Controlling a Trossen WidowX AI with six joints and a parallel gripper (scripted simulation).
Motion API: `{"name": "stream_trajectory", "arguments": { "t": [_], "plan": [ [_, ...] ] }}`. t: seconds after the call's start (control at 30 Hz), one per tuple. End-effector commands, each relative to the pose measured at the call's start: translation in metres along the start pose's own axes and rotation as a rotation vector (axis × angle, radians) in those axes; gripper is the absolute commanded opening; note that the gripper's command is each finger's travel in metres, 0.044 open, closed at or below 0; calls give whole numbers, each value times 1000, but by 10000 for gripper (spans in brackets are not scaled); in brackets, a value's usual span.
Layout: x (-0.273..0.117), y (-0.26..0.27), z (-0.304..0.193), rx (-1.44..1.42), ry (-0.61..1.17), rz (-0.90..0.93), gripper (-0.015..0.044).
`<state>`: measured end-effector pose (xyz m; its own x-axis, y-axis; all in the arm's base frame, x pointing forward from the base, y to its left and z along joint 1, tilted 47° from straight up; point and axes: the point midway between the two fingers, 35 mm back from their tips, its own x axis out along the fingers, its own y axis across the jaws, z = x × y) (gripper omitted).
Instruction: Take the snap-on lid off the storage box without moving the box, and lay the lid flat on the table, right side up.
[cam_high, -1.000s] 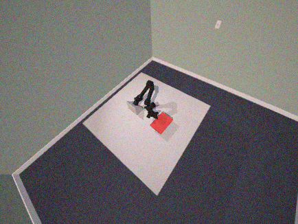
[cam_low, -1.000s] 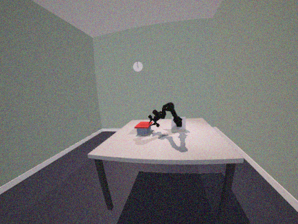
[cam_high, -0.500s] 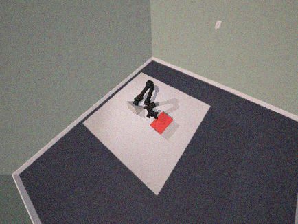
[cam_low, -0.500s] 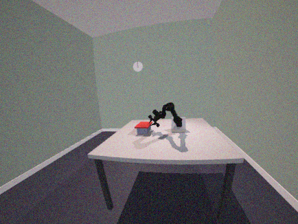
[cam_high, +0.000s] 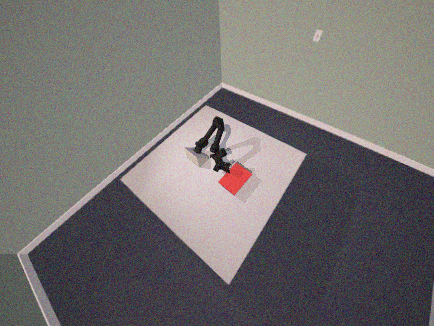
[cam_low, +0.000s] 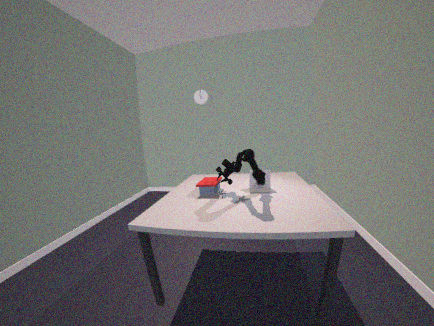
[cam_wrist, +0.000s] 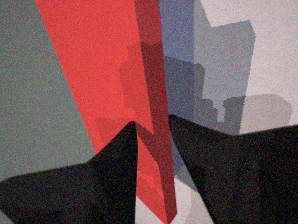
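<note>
The red lid (cam_high: 235, 182) (cam_low: 207, 182) (cam_wrist: 100, 45) sits on top of the blue-grey storage box (cam_low: 209, 191) (cam_wrist: 177, 35), right side up. Whether it is slightly raised at one edge cannot be told. The box stands on the white table (cam_high: 200, 215) (cam_low: 310, 215); the lid hides it in the top view. My gripper (cam_high: 228, 171) (cam_low: 220, 179) (cam_wrist: 151, 122) is shut on the rim of the lid, at the side facing the arm. One finger is over the lid's top face, the other below its rim beside the box wall. The lid's far side is in the wrist view.
A pale grey block (cam_high: 200, 159) (cam_low: 258, 189) stands by the arm's base, on the opposite side of the gripper from the box. Shadows of the arm and box fall on the table. The table's front edge is well away from the box in the exterior view.
</note>
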<state>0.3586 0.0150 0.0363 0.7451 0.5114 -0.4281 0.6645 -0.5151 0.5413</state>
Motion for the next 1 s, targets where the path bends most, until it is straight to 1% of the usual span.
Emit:
{"name": "stream_trajectory", "arguments": {
  "t": [0.0,0.97],
  "plan": [
    [-2,2,0,-3,3,4,0],
    [-6,6,0,-3,3,4,0]
  ]
}}
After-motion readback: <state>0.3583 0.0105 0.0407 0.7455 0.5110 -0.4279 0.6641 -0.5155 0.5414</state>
